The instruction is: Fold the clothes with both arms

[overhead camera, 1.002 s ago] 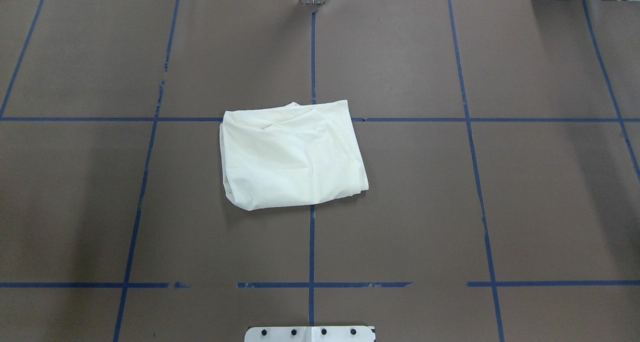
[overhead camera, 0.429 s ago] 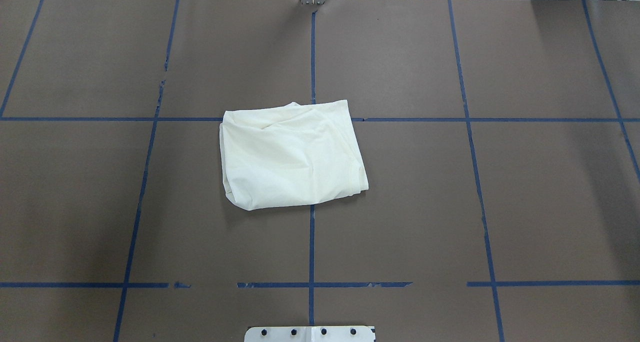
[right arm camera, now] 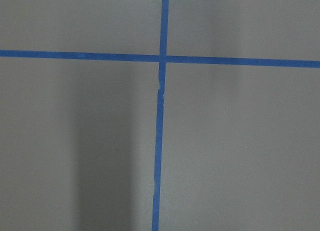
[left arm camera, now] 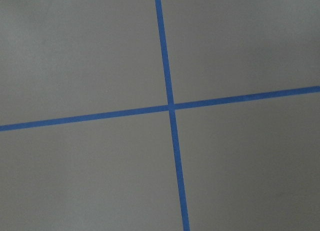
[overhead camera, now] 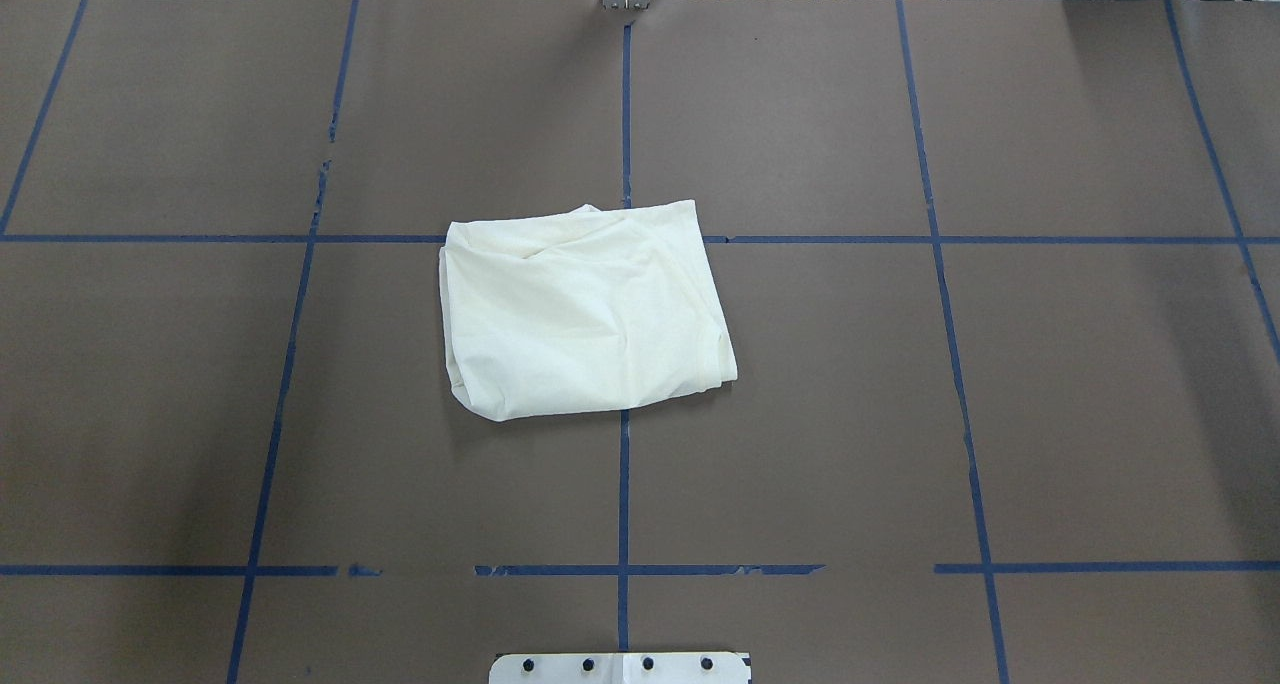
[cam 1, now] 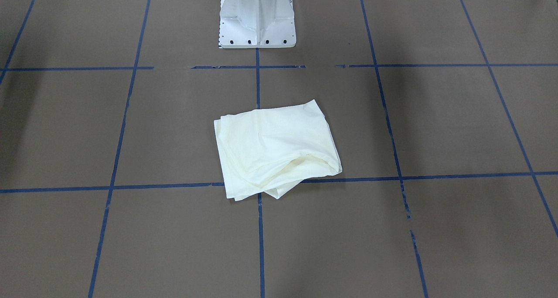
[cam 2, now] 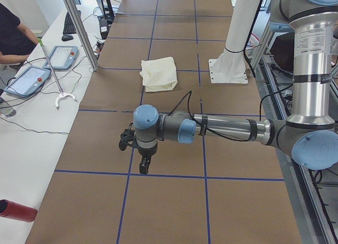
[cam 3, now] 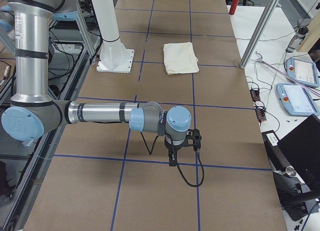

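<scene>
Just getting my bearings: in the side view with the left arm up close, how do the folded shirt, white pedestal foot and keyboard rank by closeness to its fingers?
From the left arm's fingers, hovering over the table:
1. folded shirt, mid-table, ahead.
2. white pedestal foot, similarly far along but off to the robot's side.
3. keyboard, on the side bench, far end.
</scene>
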Tool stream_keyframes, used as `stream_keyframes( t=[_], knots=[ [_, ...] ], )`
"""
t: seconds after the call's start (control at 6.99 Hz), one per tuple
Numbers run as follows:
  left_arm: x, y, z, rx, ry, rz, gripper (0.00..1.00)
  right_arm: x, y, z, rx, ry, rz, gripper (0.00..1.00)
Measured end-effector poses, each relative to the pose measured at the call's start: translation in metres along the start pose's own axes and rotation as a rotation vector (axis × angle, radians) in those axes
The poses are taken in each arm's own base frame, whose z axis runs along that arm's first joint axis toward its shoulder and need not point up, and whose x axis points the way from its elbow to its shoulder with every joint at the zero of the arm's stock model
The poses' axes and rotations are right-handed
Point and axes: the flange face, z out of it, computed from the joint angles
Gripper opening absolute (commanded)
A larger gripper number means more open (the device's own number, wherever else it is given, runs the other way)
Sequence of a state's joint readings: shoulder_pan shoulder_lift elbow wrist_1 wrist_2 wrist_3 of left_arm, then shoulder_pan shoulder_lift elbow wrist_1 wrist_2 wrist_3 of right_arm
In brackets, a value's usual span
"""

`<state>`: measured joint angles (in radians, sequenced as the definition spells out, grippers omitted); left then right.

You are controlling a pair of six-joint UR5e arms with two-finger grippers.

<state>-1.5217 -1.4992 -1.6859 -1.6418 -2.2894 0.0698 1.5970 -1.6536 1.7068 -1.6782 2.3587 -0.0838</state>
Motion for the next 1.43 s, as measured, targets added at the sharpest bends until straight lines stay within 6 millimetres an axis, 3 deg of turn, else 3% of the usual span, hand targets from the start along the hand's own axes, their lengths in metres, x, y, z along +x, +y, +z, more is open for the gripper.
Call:
stream_keyframes(
  t=[0.29, 0.86, 1.43],
  knots=[
    [-0.017, 0.003, 0.007, -0.008, 0.034, 0.018, 1.0, 0.001, 0.0, -0.002, 0.004, 0.0, 0.006, 1.0],
    [-0.018, 0.003, 0.007, -0.006, 0.039, 0.017, 1.0, 0.012, 0.017, 0.007, -0.014, -0.008, 0.031, 1.0],
    [-0.018, 0.004, 0.007, -0.006, 0.039, 0.013, 1.0, 0.011, 0.016, 0.006, -0.012, -0.008, 0.029, 1.0]
  ],
)
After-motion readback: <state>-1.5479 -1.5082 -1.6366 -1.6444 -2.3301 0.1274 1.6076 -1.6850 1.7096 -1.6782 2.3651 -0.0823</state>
